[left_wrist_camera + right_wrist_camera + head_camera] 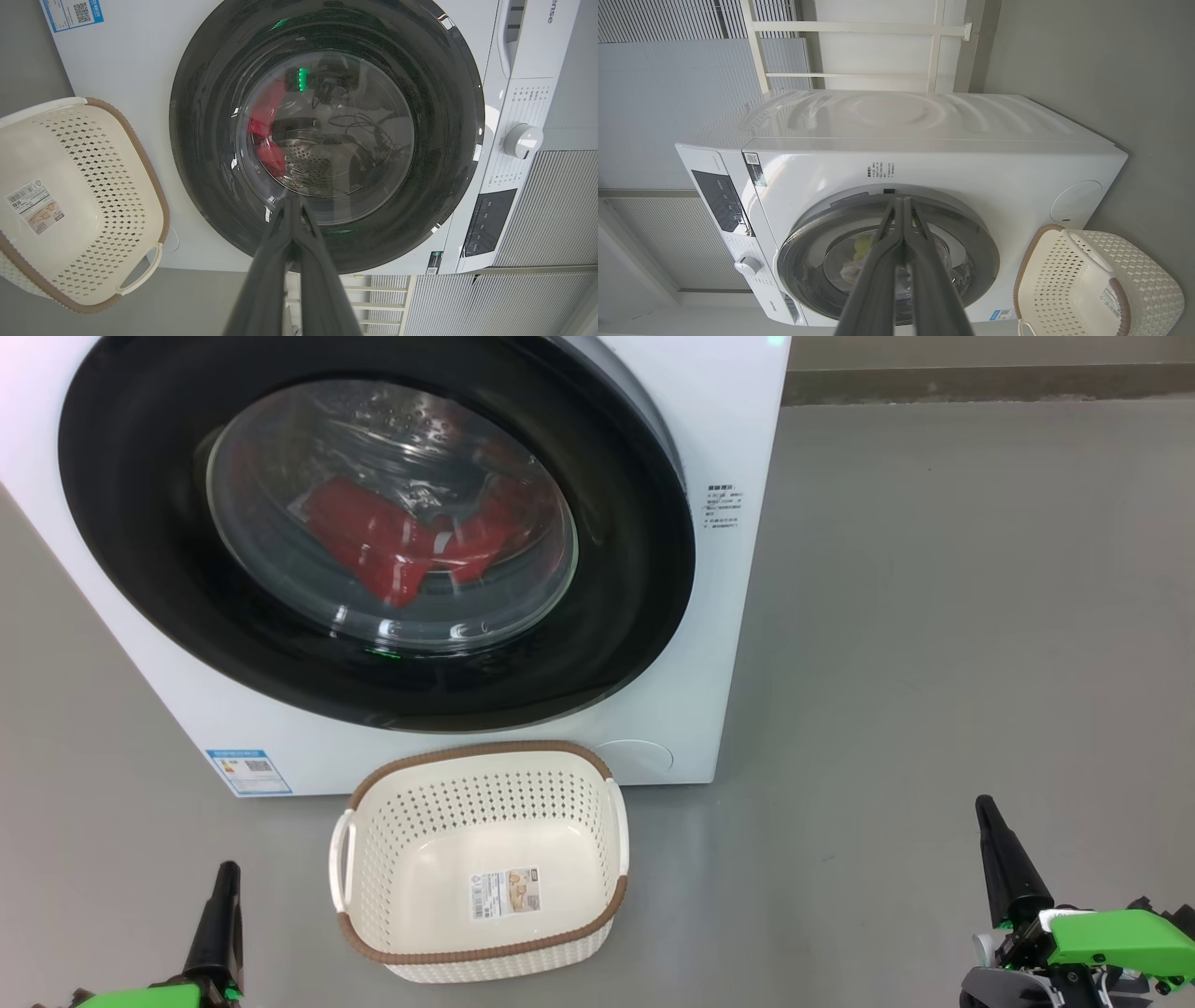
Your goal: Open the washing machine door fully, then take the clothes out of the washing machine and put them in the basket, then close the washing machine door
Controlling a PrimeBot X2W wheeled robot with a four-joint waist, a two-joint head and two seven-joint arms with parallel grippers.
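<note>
- Progress, head view: we find no step done. The washing machine door (pixel 392 439) sits flush shut on the washing machine (pixel 728 429) at 11 o'clock, and the clothes (pixel 392 546) show red behind its glass. The basket (pixel 373 859) stands empty on the floor (pixel 934 616) at 6 o'clock, just before the machine.
- Head view, arms: the left gripper (pixel 227 875) at 7 o'clock and the right gripper (pixel 988 817) at 4 o'clock are each pressed together and hold nothing. Both are well apart from the door.
- Left wrist view: the fingers are pressed together and aimed at the door's lower glass. Red fabric lies at centre. The basket at 9 o'clock holds nothing but its label (pixel 35 205).
- Right wrist view: the fingers are pressed together. The door is closed at 6 o'clock, and the basket sits at 4 o'clock.
- Judgement: we rate all three steps outstanding, namely opening, unloading and closing.
</note>
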